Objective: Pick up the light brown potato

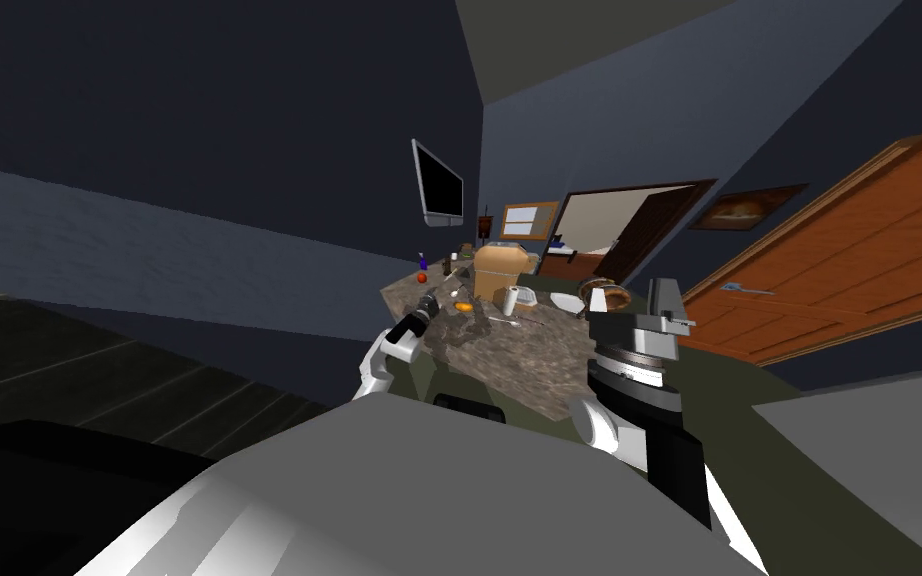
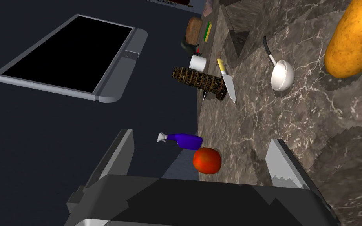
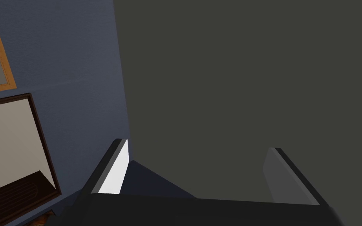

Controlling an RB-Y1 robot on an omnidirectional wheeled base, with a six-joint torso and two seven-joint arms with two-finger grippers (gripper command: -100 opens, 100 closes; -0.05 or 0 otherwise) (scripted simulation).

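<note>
The light brown potato (image 2: 355, 41) lies on the dark marble table top (image 2: 294, 129); in the head view it is a small orange-brown lump (image 1: 463, 306) just past my left hand. My left gripper (image 2: 202, 153) hovers low over the table's edge, open, with nothing held. The potato sits ahead of it and outside the finger (image 2: 282, 168) that is over the marble. A red tomato (image 2: 207, 160) and a blue bottle (image 2: 184, 140) lie farther on at the table's rim, seen between the fingers. My right gripper (image 1: 664, 300) is raised beside the table, open (image 3: 200, 164) and empty.
Beyond the potato lie a white ladle (image 2: 282, 74), a knife (image 2: 227, 80), a woven holder (image 2: 198, 79) and a white cup (image 2: 198, 62). A brown bag (image 1: 501, 270), a paper roll (image 1: 512, 300) and a plate (image 1: 566, 301) stand mid-table. A monitor (image 1: 439, 185) hangs on the wall; an orange door (image 1: 849, 270) is at the right.
</note>
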